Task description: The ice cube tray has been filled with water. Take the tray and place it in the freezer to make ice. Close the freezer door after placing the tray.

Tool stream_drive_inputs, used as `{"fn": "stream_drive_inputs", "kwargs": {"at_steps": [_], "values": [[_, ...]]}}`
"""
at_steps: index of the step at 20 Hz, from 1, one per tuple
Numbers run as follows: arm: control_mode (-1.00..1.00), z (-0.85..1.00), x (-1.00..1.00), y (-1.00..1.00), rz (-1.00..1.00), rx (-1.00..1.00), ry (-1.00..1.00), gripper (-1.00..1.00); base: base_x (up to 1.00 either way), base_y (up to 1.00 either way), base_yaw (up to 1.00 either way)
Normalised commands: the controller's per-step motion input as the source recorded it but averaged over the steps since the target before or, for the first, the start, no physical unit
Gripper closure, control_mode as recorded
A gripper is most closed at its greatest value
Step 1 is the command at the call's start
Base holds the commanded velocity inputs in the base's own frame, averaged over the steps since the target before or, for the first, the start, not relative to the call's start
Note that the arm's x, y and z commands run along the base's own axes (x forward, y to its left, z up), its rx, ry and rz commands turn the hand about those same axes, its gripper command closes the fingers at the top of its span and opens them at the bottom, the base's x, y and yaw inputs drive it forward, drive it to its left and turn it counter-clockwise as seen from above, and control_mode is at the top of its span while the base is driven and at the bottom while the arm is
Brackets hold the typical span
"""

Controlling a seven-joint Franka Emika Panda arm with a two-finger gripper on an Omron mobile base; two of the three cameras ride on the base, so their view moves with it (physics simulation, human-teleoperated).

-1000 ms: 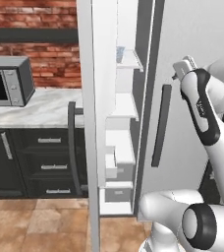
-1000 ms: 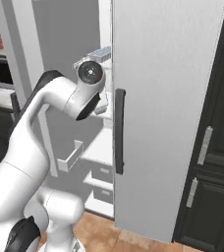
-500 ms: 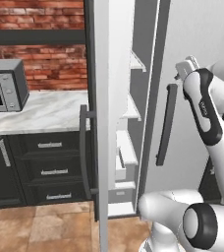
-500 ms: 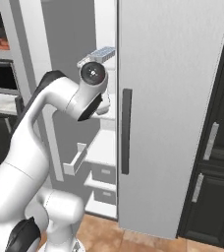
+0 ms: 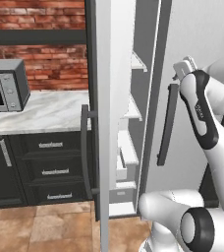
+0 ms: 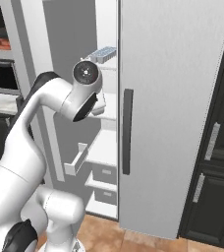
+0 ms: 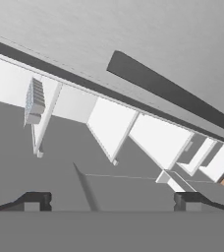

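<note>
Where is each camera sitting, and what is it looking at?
Left base view: behind the arm's left, facing the freezer door edge-on and shelves; arm at right.
Right base view: behind its right, facing the fridge; the tray sits on a freezer shelf; arm at left.
Hand view: on the hand, facing the shelves and tray; open fingers below.
Right base and hand views share the tray.

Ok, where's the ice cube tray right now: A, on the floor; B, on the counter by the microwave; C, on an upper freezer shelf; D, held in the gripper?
C: the ice cube tray rests on an upper shelf inside the freezer, apart from the open, empty gripper.
</note>
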Motion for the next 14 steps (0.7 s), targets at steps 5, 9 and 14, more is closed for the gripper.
{"fn": "stream_drive_inputs", "kwargs": {"at_steps": [5,9,14], "values": [[-1.00,0.00,0.00,0.00,0.00,0.00,0.00,-1.00,0.00,0.00,0.00],[-1.00,0.00,-0.65,0.04,0.00,0.00,-0.04,-1.00,0.00,0.00,0.00],[-1.00,0.00,-0.88,0.34,0.00,-0.06,-0.17,-1.00,0.00,0.00,0.00]]}}
